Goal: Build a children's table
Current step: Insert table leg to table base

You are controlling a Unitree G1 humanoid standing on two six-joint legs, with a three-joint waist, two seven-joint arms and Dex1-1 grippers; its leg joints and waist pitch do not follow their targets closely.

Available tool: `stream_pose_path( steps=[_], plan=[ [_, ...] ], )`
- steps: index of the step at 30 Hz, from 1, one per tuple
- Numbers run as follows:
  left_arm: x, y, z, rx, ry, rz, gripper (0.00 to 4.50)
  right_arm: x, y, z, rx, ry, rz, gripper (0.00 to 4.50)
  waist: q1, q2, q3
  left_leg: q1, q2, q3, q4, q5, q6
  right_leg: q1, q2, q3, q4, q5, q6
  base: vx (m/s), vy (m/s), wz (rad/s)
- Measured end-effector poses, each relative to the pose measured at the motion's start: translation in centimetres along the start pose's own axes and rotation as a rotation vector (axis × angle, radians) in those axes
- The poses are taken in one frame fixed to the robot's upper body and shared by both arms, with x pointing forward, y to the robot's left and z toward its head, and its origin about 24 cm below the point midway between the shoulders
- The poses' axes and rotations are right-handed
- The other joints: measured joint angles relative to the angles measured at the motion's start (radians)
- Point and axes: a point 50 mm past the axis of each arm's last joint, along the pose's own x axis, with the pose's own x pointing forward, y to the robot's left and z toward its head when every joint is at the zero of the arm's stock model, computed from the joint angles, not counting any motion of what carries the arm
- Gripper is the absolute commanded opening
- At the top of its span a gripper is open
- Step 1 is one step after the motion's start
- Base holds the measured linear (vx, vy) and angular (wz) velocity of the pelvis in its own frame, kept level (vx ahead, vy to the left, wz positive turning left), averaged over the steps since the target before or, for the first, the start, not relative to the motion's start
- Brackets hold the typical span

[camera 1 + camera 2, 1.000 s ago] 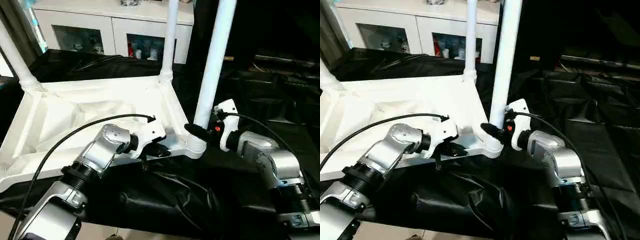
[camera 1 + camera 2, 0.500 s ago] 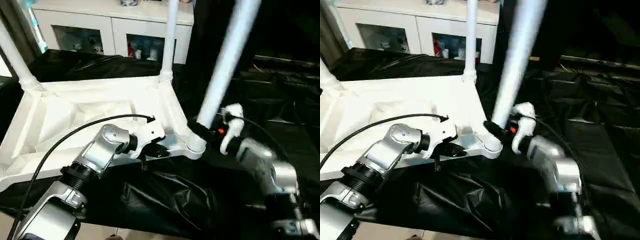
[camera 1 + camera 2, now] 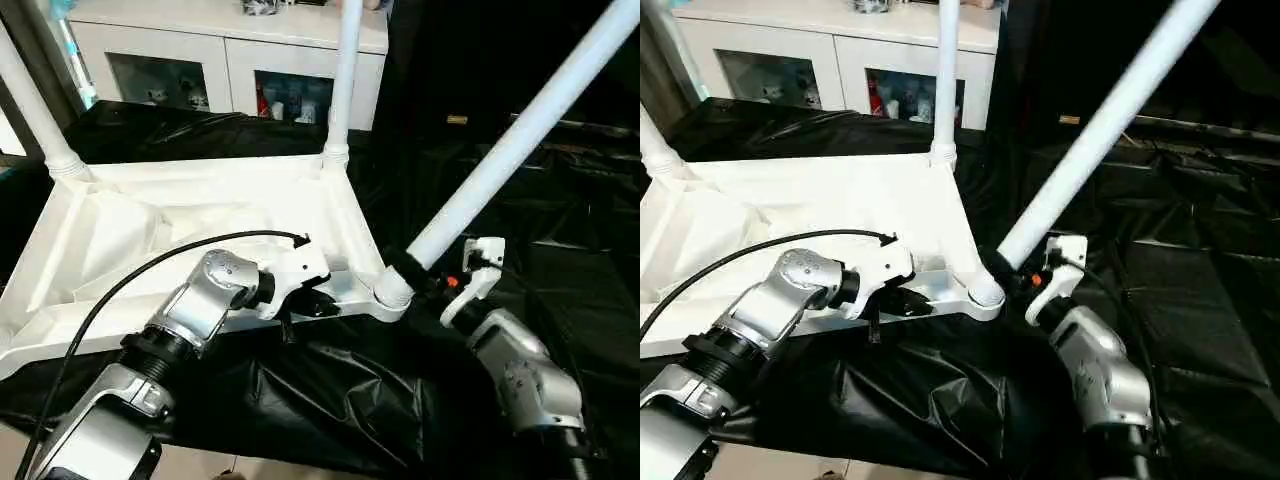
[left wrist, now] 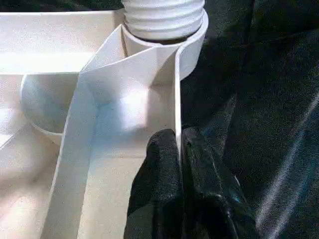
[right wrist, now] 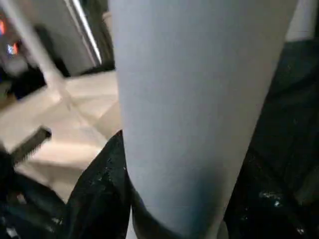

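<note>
The children's table lies upside down: a white tabletop (image 3: 180, 215) with its ribbed underside up on black sheeting. Two white legs stand upright in far corner sockets, one at the left (image 3: 35, 105) and one at the back (image 3: 345, 70). A third leg (image 3: 520, 140) leans steeply to the right, its lower end at the near right corner socket (image 3: 392, 290). My right gripper (image 3: 420, 272) is shut on this leg just above the socket, a black finger (image 5: 99, 189) on each side of the tube (image 5: 199, 99). My left gripper (image 4: 179, 144) is shut on the tabletop's near rim (image 4: 177, 89), close to that socket (image 4: 164, 22).
A white cabinet (image 3: 230, 50) with glass doors stands behind the work table. Black sheeting (image 3: 330, 390) hangs in folds over the front edge and covers the right side. My left arm's black cable (image 3: 150, 265) arcs over the tabletop.
The near right leg has swung from upright to a steep lean to the right. My right arm has dropped lower and nearer with it. The left gripper has kept its hold.
</note>
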Motion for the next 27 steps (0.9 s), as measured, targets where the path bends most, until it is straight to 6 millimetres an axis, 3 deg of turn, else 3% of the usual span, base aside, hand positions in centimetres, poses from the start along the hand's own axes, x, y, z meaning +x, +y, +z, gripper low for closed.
stream_pose_path(
  steps=[12, 27],
  plan=[
    [0.0, 0.1, -0.2, 0.001, 0.005, 0.006, 0.0, 0.5, 0.6, 0.4, -0.182, 0.04, 0.067, 1.91, -0.002, -0.002, -0.001, 0.006, 0.0, 0.0, -0.001, 0.0, 0.0, 0.003, 0.0, 0.0, -0.001, -0.001, 0.001, 0.0, 0.0, 0.0],
    [-1.1, -0.4, -0.6, 0.049, 0.025, -0.093, 0.0, 0.2, 0.0, 1.5, -0.234, 0.215, 0.377, 1.91, -0.001, -0.008, -0.005, 0.005, 0.0, 0.0, -0.012, 0.0, 0.0, 0.004, 0.0, -0.001, -0.002, -0.006, -0.003, 0.0, 0.0, 0.0]
  ],
)
